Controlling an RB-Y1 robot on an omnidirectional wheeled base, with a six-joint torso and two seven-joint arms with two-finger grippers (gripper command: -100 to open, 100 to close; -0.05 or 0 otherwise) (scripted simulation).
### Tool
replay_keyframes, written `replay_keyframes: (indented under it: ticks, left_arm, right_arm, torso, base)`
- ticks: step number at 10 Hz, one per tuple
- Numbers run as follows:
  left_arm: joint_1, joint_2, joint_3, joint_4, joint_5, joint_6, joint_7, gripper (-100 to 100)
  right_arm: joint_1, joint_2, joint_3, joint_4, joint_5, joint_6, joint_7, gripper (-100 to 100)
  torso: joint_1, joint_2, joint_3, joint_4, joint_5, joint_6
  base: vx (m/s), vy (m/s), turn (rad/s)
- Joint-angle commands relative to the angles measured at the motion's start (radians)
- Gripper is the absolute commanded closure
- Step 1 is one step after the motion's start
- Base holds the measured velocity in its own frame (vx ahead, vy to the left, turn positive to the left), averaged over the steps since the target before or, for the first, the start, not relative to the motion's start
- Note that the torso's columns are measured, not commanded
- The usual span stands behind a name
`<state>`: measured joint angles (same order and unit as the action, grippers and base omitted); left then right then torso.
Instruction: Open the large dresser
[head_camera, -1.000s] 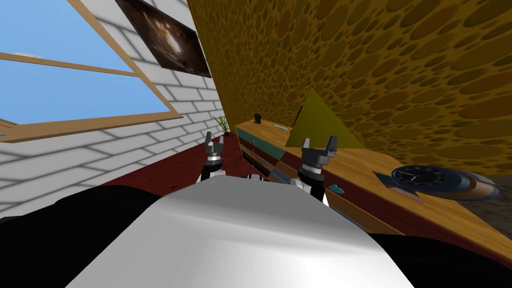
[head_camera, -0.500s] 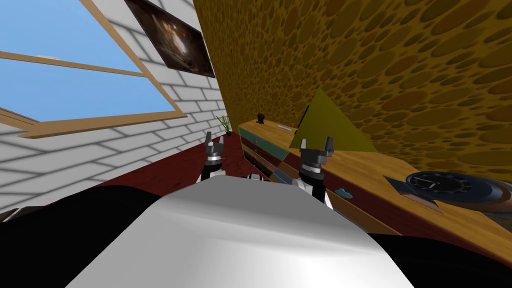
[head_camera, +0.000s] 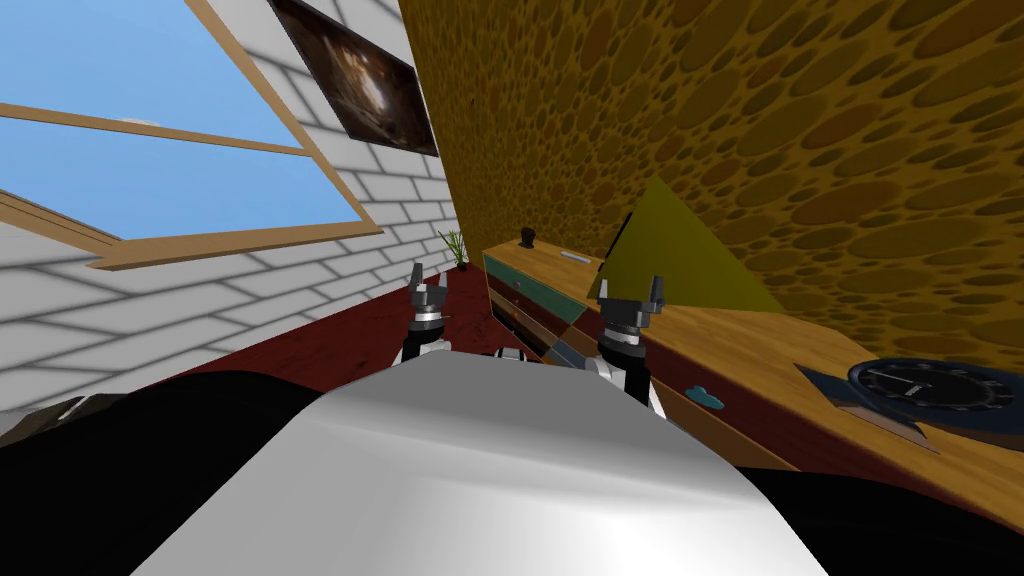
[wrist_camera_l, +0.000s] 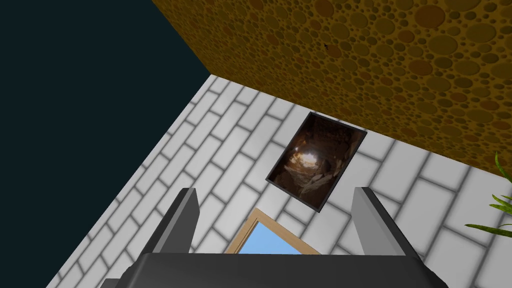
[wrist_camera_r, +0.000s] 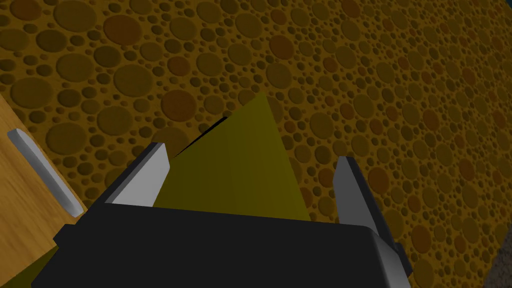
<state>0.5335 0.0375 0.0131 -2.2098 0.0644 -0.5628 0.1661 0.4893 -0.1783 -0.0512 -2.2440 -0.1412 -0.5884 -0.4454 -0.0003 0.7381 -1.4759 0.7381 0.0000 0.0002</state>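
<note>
On the left, over the red floor (head_camera: 340, 340), the left gripper (head_camera: 430, 280) has its two fingers wide apart. The right gripper (head_camera: 630, 287), wide apart too, is up by the large dresser (head_camera: 745, 345) along the spotty wall (head_camera: 750, 120). Its wrist view shows a yellow triangle (wrist_camera_r: 235, 165) and a grey bar (wrist_camera_r: 42, 170) on the wooden top.

head camera looks steeply down, rolled, along the dresser (head_camera: 760, 345) and spotted wall (head_camera: 750, 130). right wrist camera faces that wall's olive triangle (wrist_camera_r: 240, 170), near; left wrist's faces the picture (wrist_camera_l: 316, 159) on the brick wall (wrist_camera_l: 225, 130). head shares both.
</note>
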Motion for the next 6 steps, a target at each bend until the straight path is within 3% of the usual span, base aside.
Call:
replay_keyframes:
  ticks: [1, 6]
  left_arm:
    - [0.000, 0.000, 0.000, 0.000, 0.000, 0.000, 0.000, 0]
    - [0.000, 0.000, 0.000, 0.000, 0.000, 0.000, 0.000, 0]
  right_arm:
    - [-0.008, -0.012, -0.003, 0.021, -0.029, -0.005, -0.070, -100]
    - [-0.030, -0.035, -0.013, 0.085, -0.112, -0.021, -0.214, -100]
  torso:
    - [0.000, 0.000, 0.000, 0.000, 0.000, 0.000]
    - [0.000, 0.000, 0.000, 0.000, 0.000, 0.000]
  base:
    - [0.009, 0.035, 0.038]
    - [0.009, 0.044, 0.066]
